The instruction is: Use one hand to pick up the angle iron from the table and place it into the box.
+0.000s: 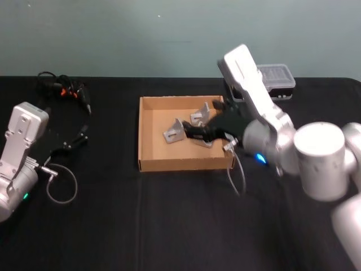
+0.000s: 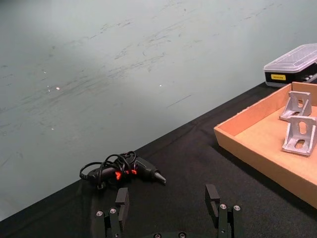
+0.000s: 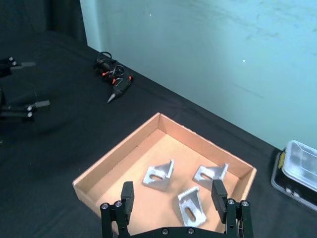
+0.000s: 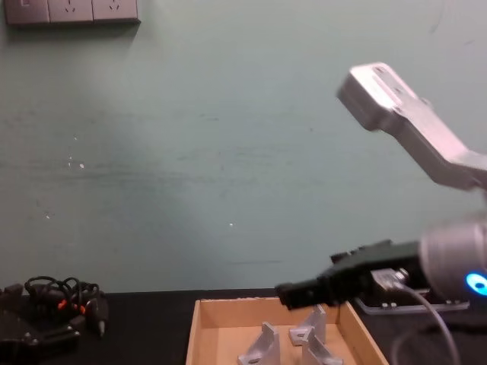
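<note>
The tan box (image 1: 148, 135) sits mid-table on the black table (image 1: 169, 226). Three silver angle irons lie inside it: one (image 3: 159, 176) toward the middle, one (image 3: 210, 173) near the far wall, one (image 3: 190, 204) closest to my right gripper. That right gripper (image 3: 172, 194) hovers open above the box with nothing between its fingers; from the head it shows over the box's right half (image 1: 197, 125). My left gripper (image 2: 167, 199) rests open and empty at the table's left, away from the box (image 2: 257, 148).
A black plastic case with a clear lid (image 1: 276, 79) stands behind the box at the right. A black tool with orange marks and coiled cable (image 1: 67, 90) lies at the back left. A wire loop (image 1: 59, 183) hangs by the left arm.
</note>
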{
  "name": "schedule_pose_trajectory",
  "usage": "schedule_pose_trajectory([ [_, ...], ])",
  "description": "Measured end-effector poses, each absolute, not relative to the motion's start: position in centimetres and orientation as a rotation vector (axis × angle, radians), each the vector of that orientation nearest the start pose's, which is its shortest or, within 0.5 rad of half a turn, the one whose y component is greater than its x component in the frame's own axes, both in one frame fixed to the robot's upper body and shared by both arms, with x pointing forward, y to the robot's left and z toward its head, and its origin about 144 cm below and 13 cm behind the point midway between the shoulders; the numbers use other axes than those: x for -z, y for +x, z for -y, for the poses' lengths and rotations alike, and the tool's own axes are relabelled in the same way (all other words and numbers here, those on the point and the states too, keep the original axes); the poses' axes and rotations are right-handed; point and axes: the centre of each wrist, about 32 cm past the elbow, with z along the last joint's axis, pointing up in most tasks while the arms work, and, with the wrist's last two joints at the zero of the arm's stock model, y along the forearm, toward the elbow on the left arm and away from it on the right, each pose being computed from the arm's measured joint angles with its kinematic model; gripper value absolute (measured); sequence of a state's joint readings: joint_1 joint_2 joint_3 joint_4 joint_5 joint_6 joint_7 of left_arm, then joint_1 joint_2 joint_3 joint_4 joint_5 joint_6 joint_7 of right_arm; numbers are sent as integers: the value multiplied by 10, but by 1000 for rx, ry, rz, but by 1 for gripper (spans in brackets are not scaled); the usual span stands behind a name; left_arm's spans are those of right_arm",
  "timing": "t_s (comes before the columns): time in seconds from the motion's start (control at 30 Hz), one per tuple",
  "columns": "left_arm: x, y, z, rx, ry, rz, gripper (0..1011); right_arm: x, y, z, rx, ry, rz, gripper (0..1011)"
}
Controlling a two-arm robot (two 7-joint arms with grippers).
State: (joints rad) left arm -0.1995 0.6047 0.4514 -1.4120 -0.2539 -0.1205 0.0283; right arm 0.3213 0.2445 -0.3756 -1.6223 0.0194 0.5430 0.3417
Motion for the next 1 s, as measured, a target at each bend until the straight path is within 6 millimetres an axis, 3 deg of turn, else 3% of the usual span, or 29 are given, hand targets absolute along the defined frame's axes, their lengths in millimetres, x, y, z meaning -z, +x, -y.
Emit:
schedule_pose_trajectory([
  [0.13,-1140,489,-310,-1248,304,285,1011,-1232,503,185,967,-410,50,1002],
  [0.27,-1140,489,-310,-1248,304,285,1011,-1206,484,187,1001,-381,93,1002],
  [0.43,-1140,489,-310,-1248,304,285,1011,-1184,476,182,1074,-348,131,1003],
  [0.7,-1140,489,-310,-1248,304,285,1012,-1162,472,173,1161,-294,197,1002],
  [1.0,-1140,489,-310,-1248,304,285,1011,-1156,475,173,1172,-309,214,1002],
])
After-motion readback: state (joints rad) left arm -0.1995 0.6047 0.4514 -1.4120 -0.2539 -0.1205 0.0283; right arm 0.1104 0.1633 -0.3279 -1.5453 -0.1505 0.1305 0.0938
